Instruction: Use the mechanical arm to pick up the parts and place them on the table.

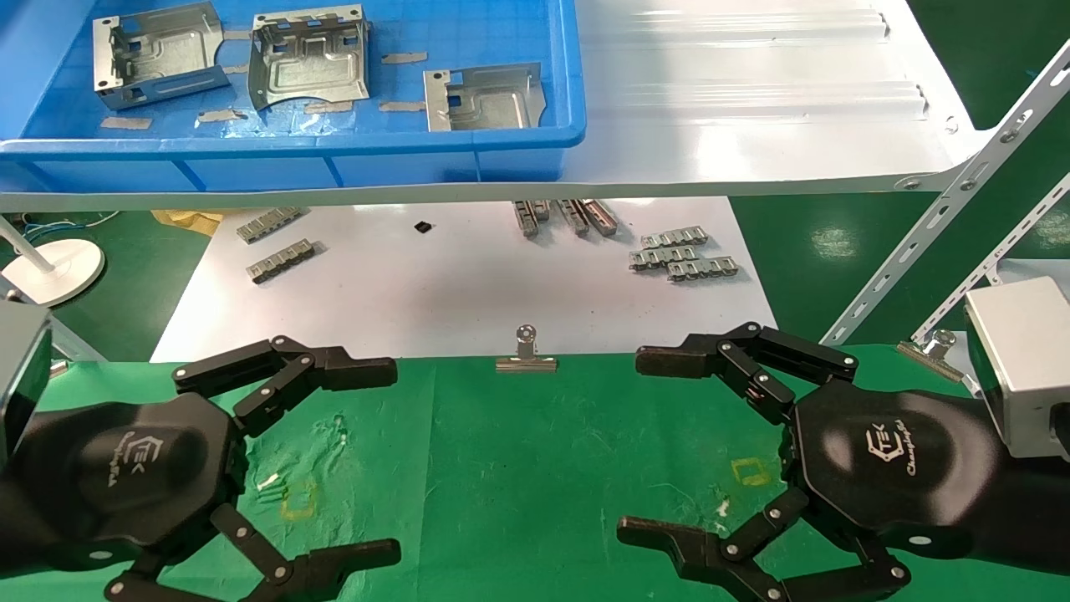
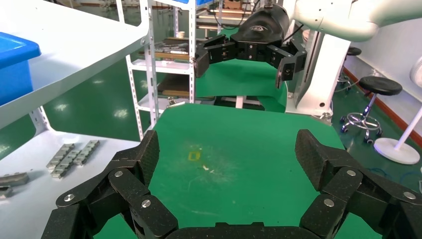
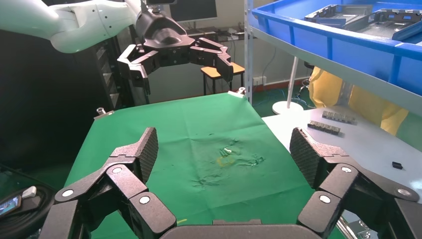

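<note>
Three shiny silver parts lie in a blue bin on the upper white shelf: one at the left, one in the middle, one at the right. My left gripper is open and empty over the green table at the near left. My right gripper is open and empty over the table at the near right. The two face each other. The left wrist view shows its own open fingers and the right gripper farther off. The right wrist view shows the left gripper likewise.
A silver binder clip grips the cloth's far edge; another sits at the right. Small grey ridged strips lie on the white sheet under the shelf. Perforated shelf struts slant at the right. Yellow square marks dot the cloth.
</note>
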Available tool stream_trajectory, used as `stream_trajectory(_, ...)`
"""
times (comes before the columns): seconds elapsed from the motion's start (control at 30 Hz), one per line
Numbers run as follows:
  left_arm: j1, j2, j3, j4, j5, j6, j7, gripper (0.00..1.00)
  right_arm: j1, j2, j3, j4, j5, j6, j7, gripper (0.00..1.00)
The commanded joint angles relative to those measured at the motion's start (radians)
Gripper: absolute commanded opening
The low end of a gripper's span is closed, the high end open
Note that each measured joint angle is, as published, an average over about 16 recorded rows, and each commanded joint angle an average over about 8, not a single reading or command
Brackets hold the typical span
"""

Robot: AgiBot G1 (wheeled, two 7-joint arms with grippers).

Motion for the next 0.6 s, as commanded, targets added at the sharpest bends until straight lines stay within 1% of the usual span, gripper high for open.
stream_trajectory(0.03,0.0,0.0,0.0,0.0,0.0,0.0,0.0,1.0,0.0,0.0,0.0,0.0,0.0,0.0,0.0,0.0)
stream_trajectory(0.6,0.0,0.0,0.0,0.0,0.0,0.0,0.0,1.0,0.0,0.0,0.0,0.0,0.0,0.0,0.0,0.0)
